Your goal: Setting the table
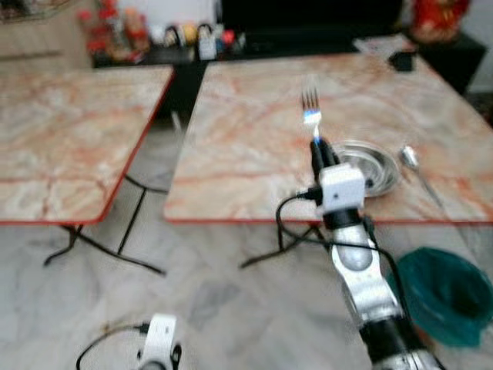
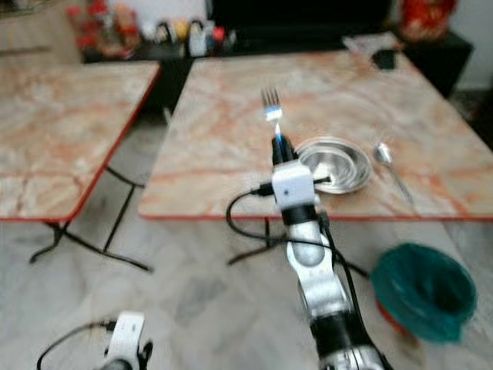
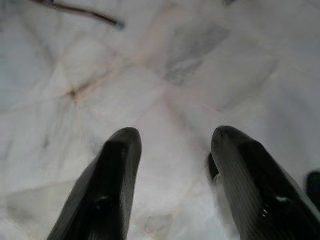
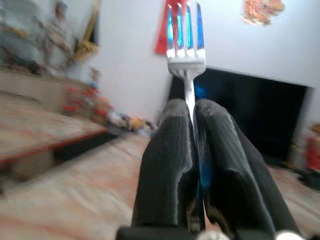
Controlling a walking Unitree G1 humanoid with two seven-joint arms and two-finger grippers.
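Note:
My right gripper (image 1: 317, 146) is shut on a silver fork (image 1: 310, 108), held upright with the tines up above the near edge of the marble table (image 1: 254, 131). The right wrist view shows the fork (image 4: 186, 45) pinched between the two black fingers (image 4: 167, 165). Just right of the gripper sits a round metal bowl (image 1: 370, 166), and a spoon (image 1: 416, 169) lies to the bowl's right. My left gripper (image 3: 172, 150) hangs low over the floor, open with nothing between its fingers.
A second marble table (image 1: 69, 131) stands to the left, with a gap between the two. A green bin (image 1: 447, 293) sits on the floor at the right. Bottles and jars (image 1: 154, 35) line a dark shelf behind the tables.

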